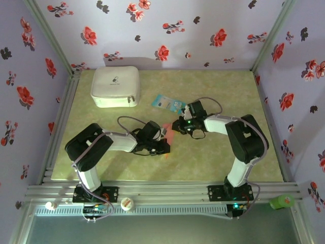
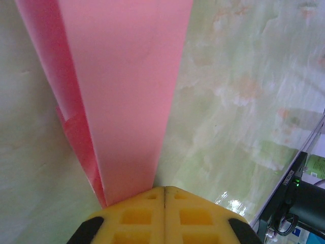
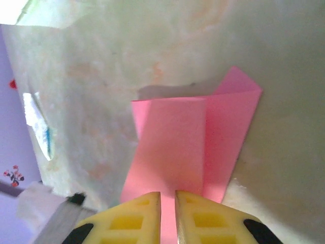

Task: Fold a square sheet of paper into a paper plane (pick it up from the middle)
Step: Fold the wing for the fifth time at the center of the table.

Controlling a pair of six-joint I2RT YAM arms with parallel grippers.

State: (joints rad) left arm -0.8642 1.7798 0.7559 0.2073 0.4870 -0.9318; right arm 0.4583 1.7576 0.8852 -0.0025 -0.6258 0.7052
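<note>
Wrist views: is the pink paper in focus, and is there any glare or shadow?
Left wrist: the pink paper is soft and blurred up close, and there is a glare patch on the table at lower right. Right wrist: the paper's edges are sharper, a dark shadow lies along its top edge, and the upper-left corner is blown out.

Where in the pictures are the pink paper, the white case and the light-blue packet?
pink paper point(image 3: 172, 137): right wrist view, on its folded middle flap.
white case point(image 1: 116, 84): top external view, centre of its lid.
light-blue packet point(image 1: 167, 103): top external view, its middle.
</note>
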